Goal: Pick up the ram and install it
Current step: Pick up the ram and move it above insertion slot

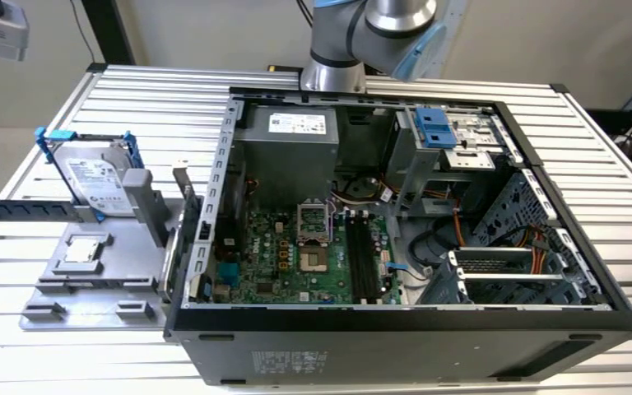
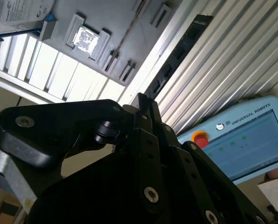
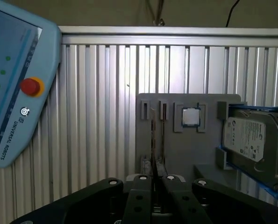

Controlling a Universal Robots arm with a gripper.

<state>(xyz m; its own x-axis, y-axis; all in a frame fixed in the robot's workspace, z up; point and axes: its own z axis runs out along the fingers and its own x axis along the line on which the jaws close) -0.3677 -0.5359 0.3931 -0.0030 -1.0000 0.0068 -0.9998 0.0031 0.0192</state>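
- Pincer (image 3: 153, 175): fingers closed on the ram (image 3: 153, 140), gripping one end. The board's free end projects beyond the fingertips, well above the surface.
- Ram in the second wrist view (image 2: 176, 56): a long dark strip running outward from the pincer (image 2: 142, 99), seen against the slats.
- Surface: a ribbed aluminium table (image 1: 601, 148) carrying an open computer case (image 1: 404, 319) and, on the exterior view's left, a grey fixture plate (image 1: 108, 280).
- Fixture contents: a hard drive (image 1: 96, 177) upright in a blue frame and a small square processor (image 1: 83, 251) in a recess.
- Case interior: a green motherboard with long black slots (image 1: 362, 259).
- Room: pale floor beyond the table edge. A teach pendant (image 3: 12, 79) with a red button appears in both wrist views.
- Cut off: the arm (image 1: 371, 33) leaves the exterior view at its top edge. The hard drive and the pendant are cropped in the first wrist view.
- Hard to make out: the ram is edge-on in the first wrist view, so its chips cannot be told.
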